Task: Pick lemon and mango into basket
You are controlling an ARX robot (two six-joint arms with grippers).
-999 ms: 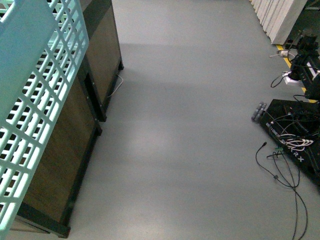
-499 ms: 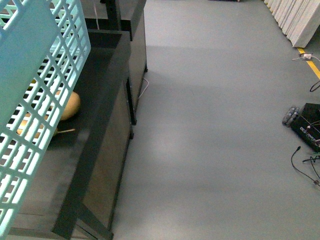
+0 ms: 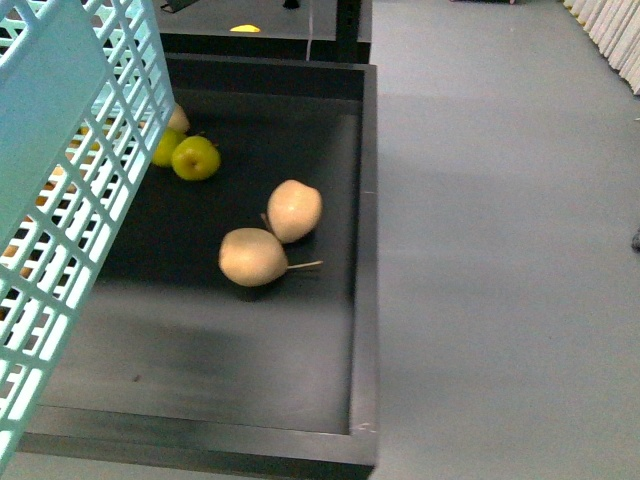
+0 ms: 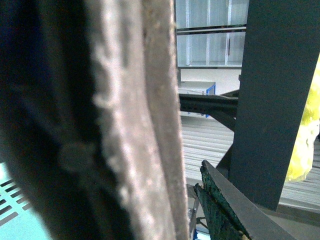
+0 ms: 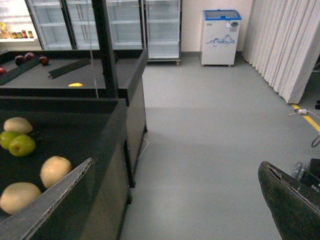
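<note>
Right hand (image 5: pixel 170 215) is spread and empty. I cannot tell the left hand's (image 4: pixel 180 200) grip, as the handle (image 4: pixel 135 125) fills its view. What I take for the lemon (image 3: pixel 245 28) lies on the far tabletop (image 3: pixel 200 15), beyond the pears (image 3: pixel 253 257). The mango is unseen. I advise closing in before reaching, with the basket (image 3: pixel 70 200) held clear.

right fingers (image 5: pixel 290 205) are dark, rough wedges with pale edges.

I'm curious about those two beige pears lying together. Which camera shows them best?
The front view: both pears lie whole and unobstructed in the black tray. The right wrist view catches them small at its edge, partly behind a finger of the right end effector. The left wrist view shows none.
</note>
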